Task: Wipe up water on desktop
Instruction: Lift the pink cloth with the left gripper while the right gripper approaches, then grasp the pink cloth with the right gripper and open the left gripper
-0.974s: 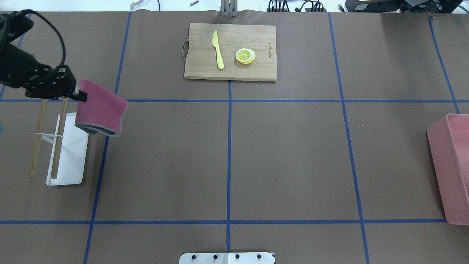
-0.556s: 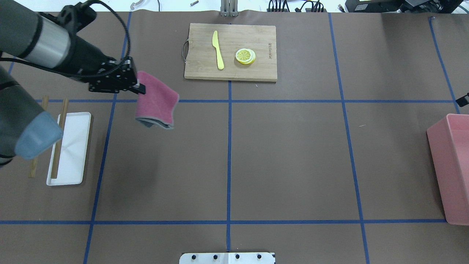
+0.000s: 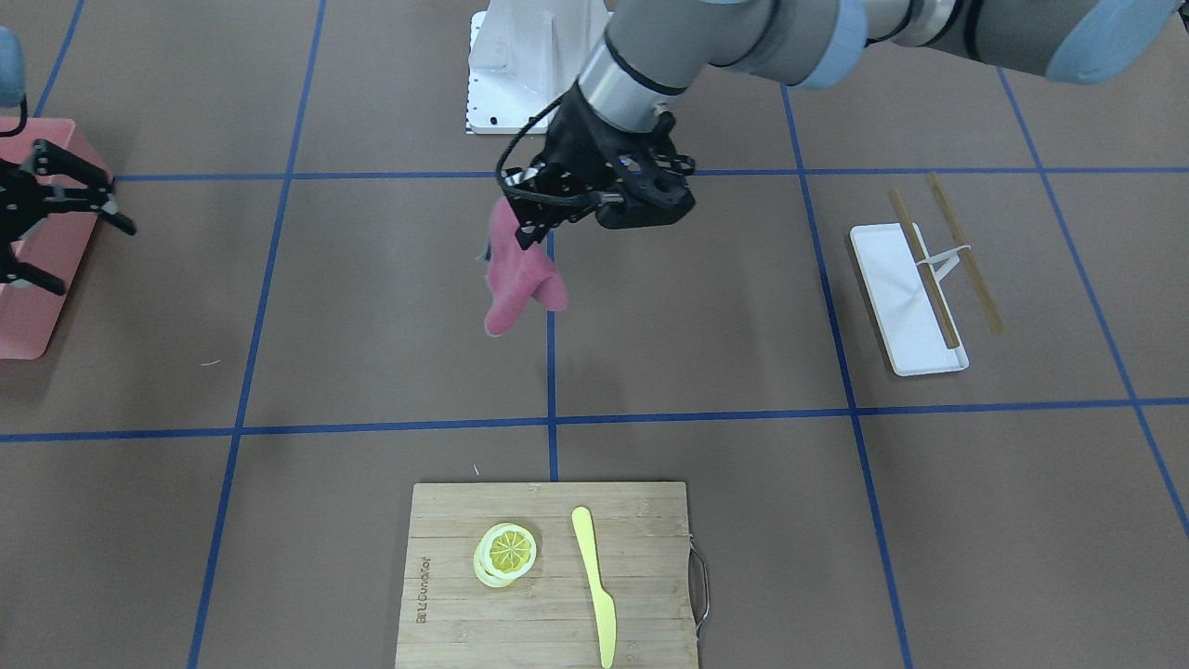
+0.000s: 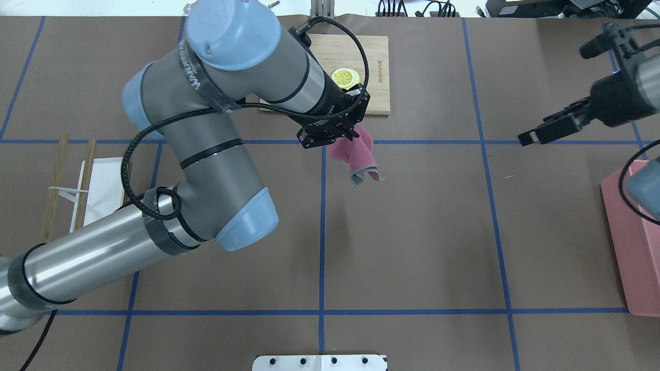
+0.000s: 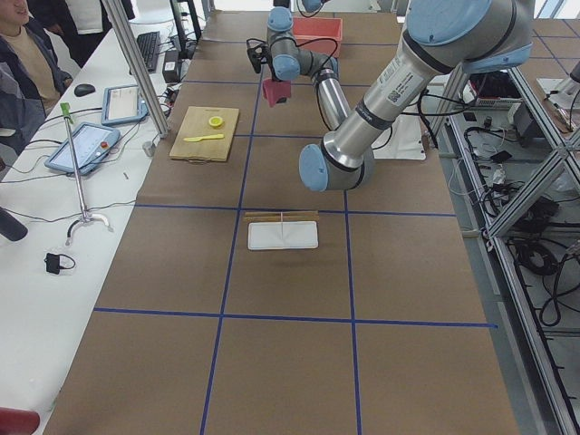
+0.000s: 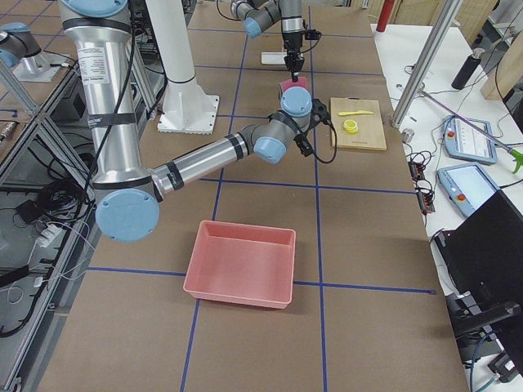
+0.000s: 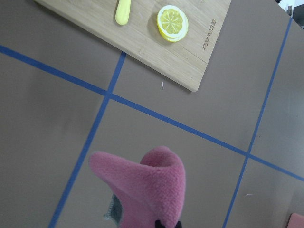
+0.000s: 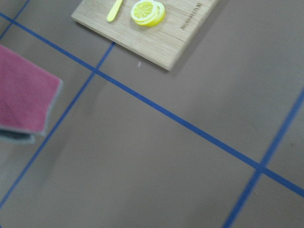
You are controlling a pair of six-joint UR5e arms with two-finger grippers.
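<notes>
The desktop [image 4: 412,232] is a matte brown surface crossed by blue tape lines; I see no water on it. My left gripper [image 4: 355,135] is shut on the top corner of a pink cloth [image 4: 359,153], which hangs above the table's centre, just in front of the cutting board. The cloth also shows in the front view [image 3: 518,279], under the left gripper [image 3: 531,221], and in the left wrist view [image 7: 147,190] and right wrist view [image 8: 23,102]. My right gripper [image 3: 96,260] is open and empty, held above the desktop at the right [image 4: 531,135].
A bamboo cutting board [image 4: 379,62] with a lemon slice [image 4: 345,77] and a yellow knife [image 3: 594,585] lies at the far centre. A white tray [image 4: 105,190] with chopsticks [image 4: 54,190] is at the left. A pink bin [image 4: 634,237] stands at the right edge.
My left arm has carried the pink cloth from above the white tray rightward to the table's centre. My right arm has come into the overhead view at the right.
</notes>
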